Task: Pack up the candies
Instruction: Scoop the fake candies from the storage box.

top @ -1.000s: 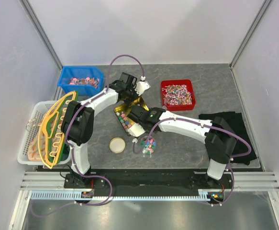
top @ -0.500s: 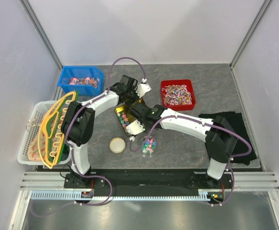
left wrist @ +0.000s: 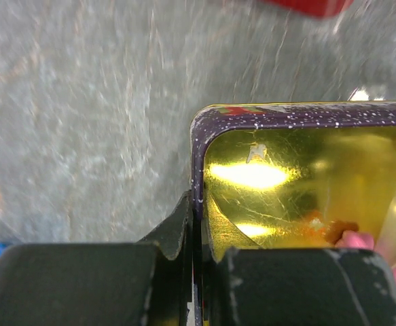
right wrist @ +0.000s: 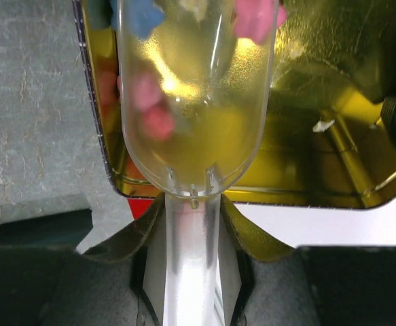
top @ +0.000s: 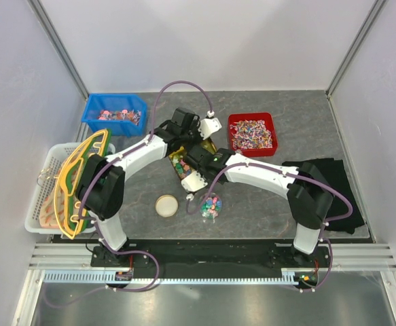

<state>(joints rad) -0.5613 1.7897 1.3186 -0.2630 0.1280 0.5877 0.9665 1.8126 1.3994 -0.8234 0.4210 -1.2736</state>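
**A:** What is the left arm doing?

**B:** The left end effector (left wrist: pixel 196 227) is pinched tight on the side wall of the gold-lined tin (left wrist: pixel 299 176), one finger outside and one inside. I'd say it props the tin at a slant off the table (left wrist: pixel 82 102) so the sweets gather at one end.

**A:** Where are the candies?

**B:** The candies (top: pixel 180 166) are heaped in the tin's near end. More sit in the clear jar (top: pixel 211 205), just beside the right arm. The jar's lid (top: pixel 166 205) lies flat on the table to its left.

**A:** And the right arm?

**B:** The right end effector (right wrist: pixel 192 224) is clamped on the handle of the clear scoop (right wrist: pixel 194 102). The scoop's bowl is inside the tin, and pink and blue pieces show through it. It looks like a scooping step on the way to the jar.

**A:** What differs from a second ago?

**B:** The left arm has risen, lifting its side of the tin and shifting it a little rightward. The scoop hardly moved. The jar and lid stayed put.
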